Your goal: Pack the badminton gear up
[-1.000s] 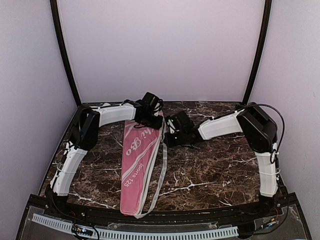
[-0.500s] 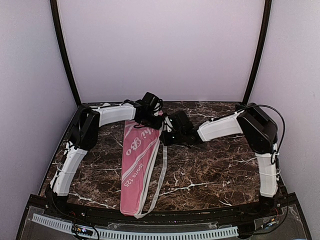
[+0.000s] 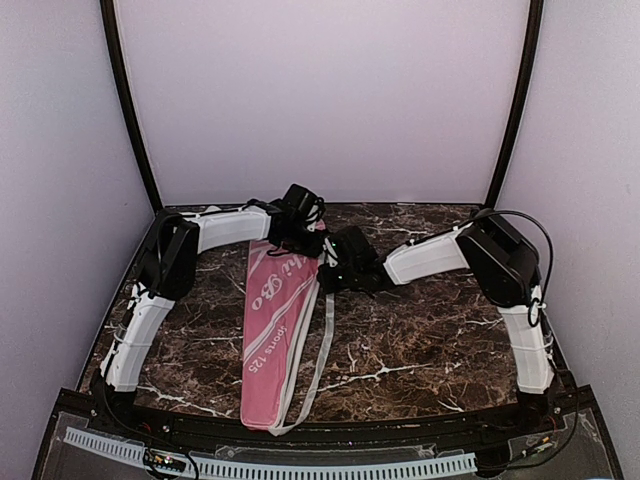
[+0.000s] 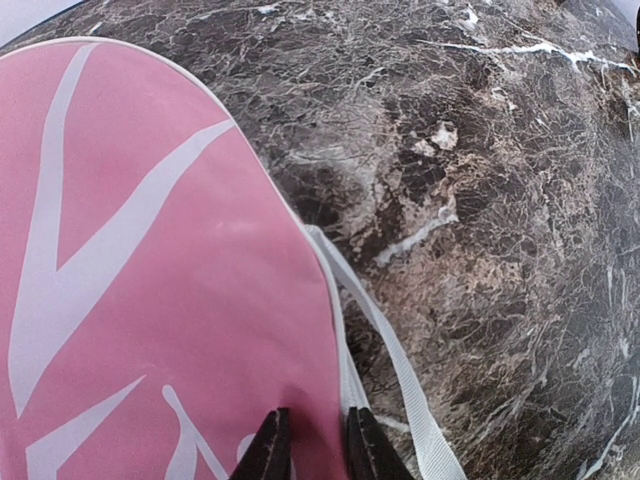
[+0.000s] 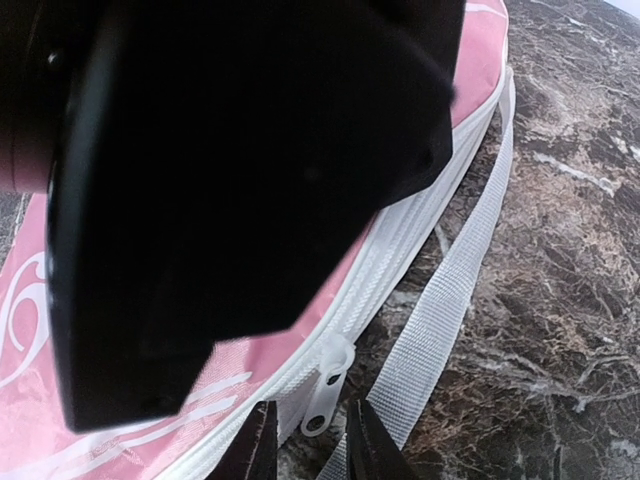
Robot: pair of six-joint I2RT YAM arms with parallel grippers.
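Top external view: pink bag (image 3: 272, 340) lay flat on the dark marbled counter (image 3: 420, 330). Its narrow end was at the near edge, its wide end far, between the two arms. White lettering ran along it. The small print looked like "Sports 125". The larger script above it was only partly legible, ending "Bo", with its start under the left arm. White strap (image 3: 323, 350) trailed along the bag's right side and looped at the near end. Left fingers (image 3: 303, 244) sat over the wide end. Right fingers (image 3: 334, 270) were just beside them at the bag's right edge. Neither pair's gap could be judged from this height.

Left wrist view: left fingers (image 4: 283, 448) stood slightly apart at the bag's piped edge, with pink fabric showing between the tips. Pink bag (image 4: 150, 280) filled the left half of the view. White strokes crossed it, too cropped to read as letters. Strap (image 4: 400, 390) lay on the counter (image 4: 480, 200) just beside the edge.

Right wrist view: right fingers (image 5: 268, 445) stood slightly apart. The white zip pull (image 5: 325, 395) hung with its tip between them, with a sliver of space on each side, so nothing was held. White zip (image 5: 400, 260) followed the bag's rim, and the strap (image 5: 450, 320) ran alongside it. A blurred black shape (image 5: 250, 180) covered the upper left; I could not tell which part it was. White curls on the pink bag (image 5: 150, 440) were unreadable.
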